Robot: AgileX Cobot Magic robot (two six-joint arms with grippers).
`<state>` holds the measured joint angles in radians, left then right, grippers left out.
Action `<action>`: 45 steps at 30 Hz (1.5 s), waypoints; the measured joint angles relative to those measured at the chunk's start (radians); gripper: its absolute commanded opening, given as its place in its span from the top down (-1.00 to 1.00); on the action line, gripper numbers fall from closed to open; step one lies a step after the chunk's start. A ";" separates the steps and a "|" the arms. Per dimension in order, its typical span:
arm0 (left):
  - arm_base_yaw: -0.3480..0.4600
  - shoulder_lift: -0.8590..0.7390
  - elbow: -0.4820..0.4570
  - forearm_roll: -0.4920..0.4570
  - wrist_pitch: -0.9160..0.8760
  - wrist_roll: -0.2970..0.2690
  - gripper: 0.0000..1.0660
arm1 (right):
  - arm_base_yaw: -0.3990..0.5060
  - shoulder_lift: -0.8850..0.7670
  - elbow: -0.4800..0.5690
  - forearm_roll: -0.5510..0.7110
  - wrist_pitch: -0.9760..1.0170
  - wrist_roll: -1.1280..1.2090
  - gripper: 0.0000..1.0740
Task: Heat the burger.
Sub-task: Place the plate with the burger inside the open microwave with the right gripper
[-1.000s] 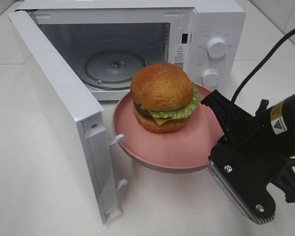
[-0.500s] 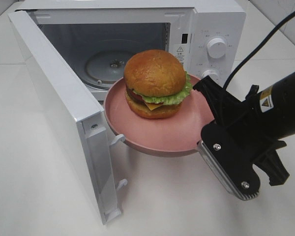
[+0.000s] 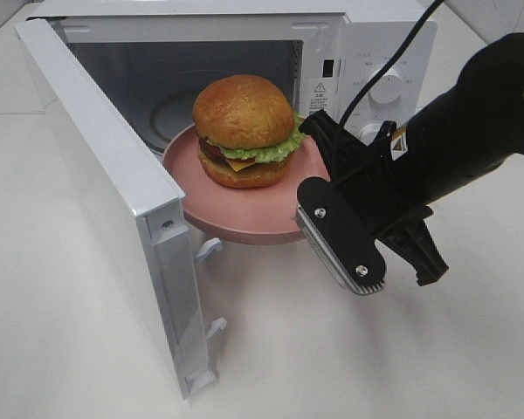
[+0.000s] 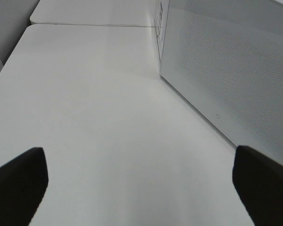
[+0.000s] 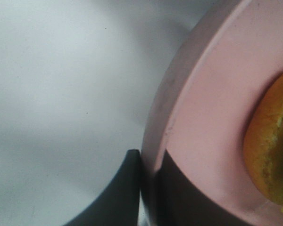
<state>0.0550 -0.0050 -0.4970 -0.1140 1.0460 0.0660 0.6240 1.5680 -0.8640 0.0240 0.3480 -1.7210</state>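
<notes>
The right tool (image 3: 304, 163), clamped on the pink plate (image 3: 244, 218), holds the burger (image 3: 244, 118) at the microwave (image 3: 367, 35) mouth; next, lower it inside.

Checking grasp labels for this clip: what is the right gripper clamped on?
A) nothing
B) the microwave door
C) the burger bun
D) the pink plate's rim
D: the right gripper pinches the rim of the pink plate, and the burger sits on that plate untouched.

The burger (image 3: 243, 112) bun shines glossy; the pink plate (image 3: 244, 216) looks matt, perhaps plastic; the microwave (image 3: 393, 26) is smooth white; the surface (image 3: 70, 305) matt.
</notes>
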 measured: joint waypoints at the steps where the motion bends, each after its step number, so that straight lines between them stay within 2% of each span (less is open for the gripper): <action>1: 0.000 0.000 0.000 0.000 0.000 0.000 -0.88 | 0.000 0.000 0.000 0.000 0.000 0.000 0.98; 12: 0.000 0.000 0.000 0.000 0.000 0.000 -0.88 | 0.000 0.137 -0.112 0.000 -0.001 0.004 0.96; 34: 0.000 0.000 0.000 0.000 0.000 0.000 -0.88 | 0.000 0.292 -0.309 0.008 -0.001 0.027 0.94; 45: 0.000 0.000 0.000 0.000 0.000 0.000 -0.88 | 0.000 0.384 -0.420 -0.038 0.002 0.088 0.94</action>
<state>0.0550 -0.0050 -0.4970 -0.1140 1.0460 0.0660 0.6240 1.9520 -1.2840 -0.0140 0.3500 -1.6330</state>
